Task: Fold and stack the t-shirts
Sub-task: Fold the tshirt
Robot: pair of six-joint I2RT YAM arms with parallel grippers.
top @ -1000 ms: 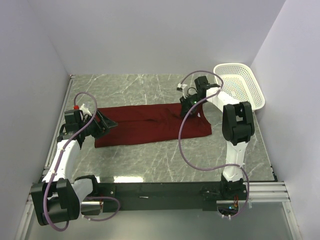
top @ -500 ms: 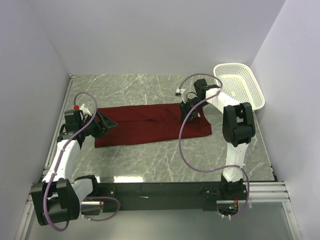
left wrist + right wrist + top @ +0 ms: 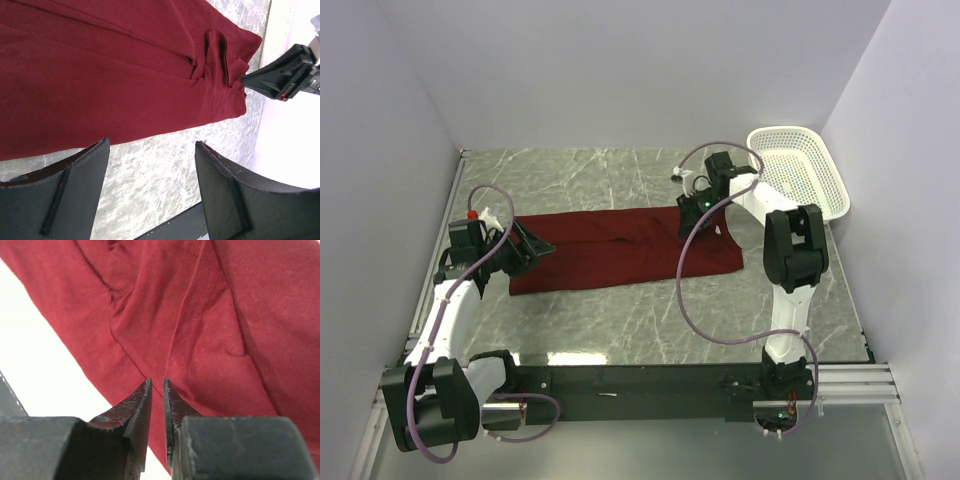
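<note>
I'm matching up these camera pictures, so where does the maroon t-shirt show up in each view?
Top external: the t-shirt lies across the middle of the table.
Left wrist: the t-shirt fills the upper left.
Right wrist: the t-shirt fills most of the frame.
Shared landmark: the right gripper, near the t-shirt's right end in all three.

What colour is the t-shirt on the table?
Plain dark red t-shirt, clearest in the left wrist view.

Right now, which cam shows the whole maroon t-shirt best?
Top external: the maroon t-shirt shows end to end, a long flat strip on the table. Left wrist crops it, showing a broad stretch of cloth and one end with a bunched fold. Right wrist is only a close-up of creases and one edge, with no overall outline.
</note>
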